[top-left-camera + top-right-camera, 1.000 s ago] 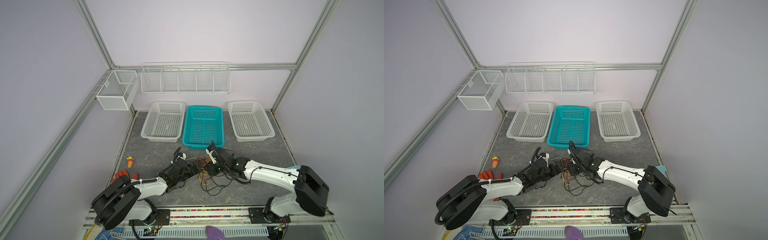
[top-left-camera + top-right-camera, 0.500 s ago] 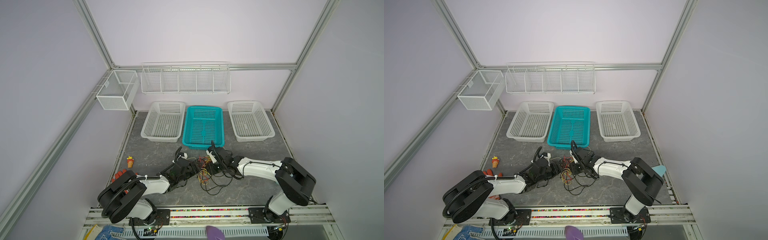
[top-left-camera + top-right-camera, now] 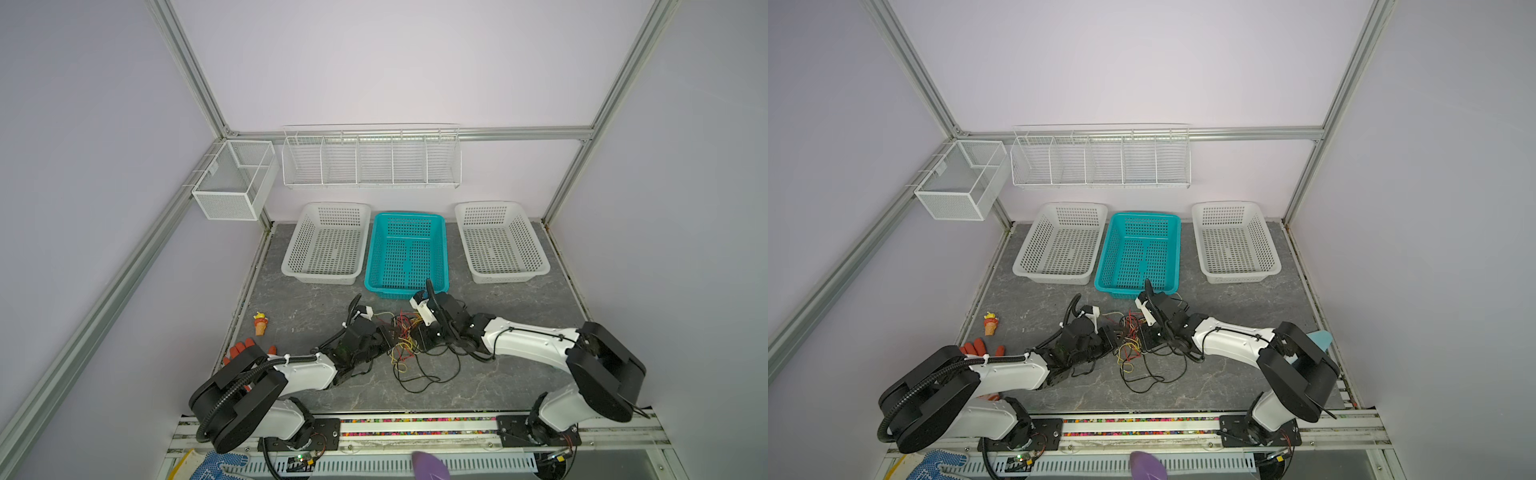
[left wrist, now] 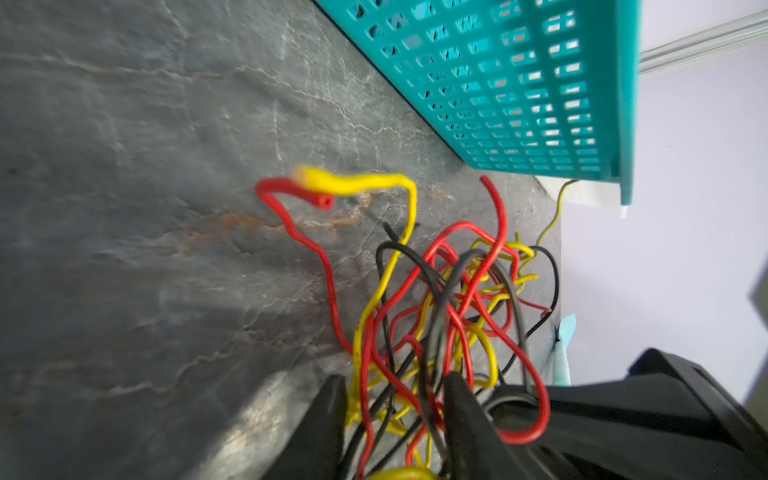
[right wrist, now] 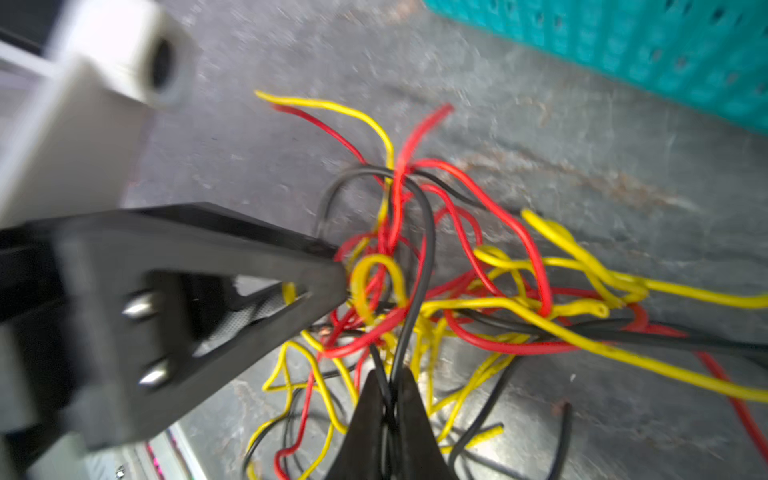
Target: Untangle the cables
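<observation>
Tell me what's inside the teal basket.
In both top views the teal basket shows only its own perforated floor, with nothing lying in it. The inner face of its near wall is hidden behind the rim.

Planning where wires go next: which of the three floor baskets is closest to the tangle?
The teal basket, the middle one; its front edge sits just behind the cables. The white baskets flank it, farther off.
</observation>
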`<state>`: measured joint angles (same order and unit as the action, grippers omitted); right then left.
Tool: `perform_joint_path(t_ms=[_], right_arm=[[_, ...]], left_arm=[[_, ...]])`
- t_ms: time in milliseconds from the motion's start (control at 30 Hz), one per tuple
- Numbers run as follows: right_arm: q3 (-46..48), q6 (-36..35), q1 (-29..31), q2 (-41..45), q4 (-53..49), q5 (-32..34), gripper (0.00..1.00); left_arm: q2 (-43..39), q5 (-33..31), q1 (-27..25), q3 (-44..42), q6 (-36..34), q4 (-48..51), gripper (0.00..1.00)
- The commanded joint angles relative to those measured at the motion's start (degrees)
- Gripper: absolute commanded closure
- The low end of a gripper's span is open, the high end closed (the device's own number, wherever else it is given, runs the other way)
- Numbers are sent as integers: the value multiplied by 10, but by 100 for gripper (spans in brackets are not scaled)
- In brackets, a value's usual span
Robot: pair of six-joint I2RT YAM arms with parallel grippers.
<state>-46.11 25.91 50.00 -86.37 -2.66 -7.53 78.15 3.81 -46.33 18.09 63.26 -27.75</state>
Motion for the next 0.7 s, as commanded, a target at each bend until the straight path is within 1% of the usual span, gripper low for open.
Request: perform_joint_path(t_ms=[0,100,133,167,233,267,567,667], right_arm=[[8,-11,5,45,-21,-6,92],[9,-17,5,85,-48,4,93],[8,-19,5,99,-60,13,93],[8,-22,4,115,-72,20,93],[7,-28,4,141,-94,31,93],[5,-30,4,154,-104,34,93],[-6,-40,-7,243,-179,67,93],[-4,-37,-13,270,-183,53,93]], left_arm=[[-23,-11,-2,-3,-2,23,70],[-49,-20,-2,1,-7,56,80],[-62,-25,-3,3,-7,74,85],[-74,-31,-3,5,-27,91,90],[-98,-40,-2,7,-35,122,94],[-110,-45,-3,6,-39,135,99],[-209,-106,-2,-6,-49,216,100],[-242,-114,-1,-3,-58,241,100]])
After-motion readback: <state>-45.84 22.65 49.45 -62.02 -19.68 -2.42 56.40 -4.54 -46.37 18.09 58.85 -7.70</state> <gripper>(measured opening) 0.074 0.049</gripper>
